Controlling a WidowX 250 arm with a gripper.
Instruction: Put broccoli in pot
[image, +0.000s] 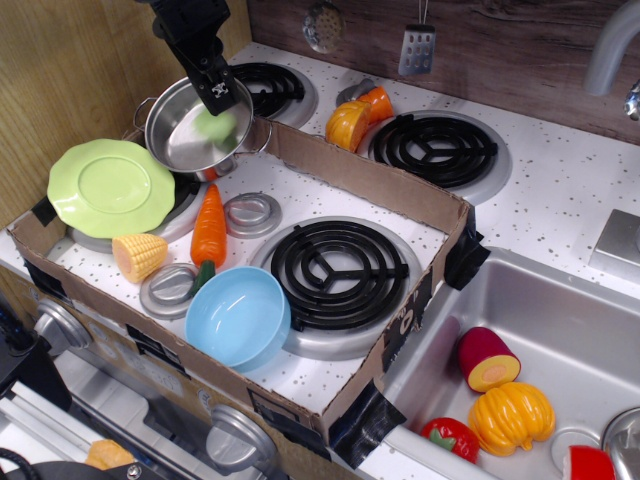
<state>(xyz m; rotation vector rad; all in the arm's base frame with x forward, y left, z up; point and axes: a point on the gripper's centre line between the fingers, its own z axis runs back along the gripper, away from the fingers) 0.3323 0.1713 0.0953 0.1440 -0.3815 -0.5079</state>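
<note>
Fingers (222, 95) of gripper (215, 92) above pot (185, 135), spread unclear, broccoli (216, 126) inside pot just below

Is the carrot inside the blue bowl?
No, the carrot lies on the stove top beside the green plate, and the blue bowl in front of it holds nothing.

No readable text; the tool (222, 93) bears white marks, perhaps a sticker.
</note>
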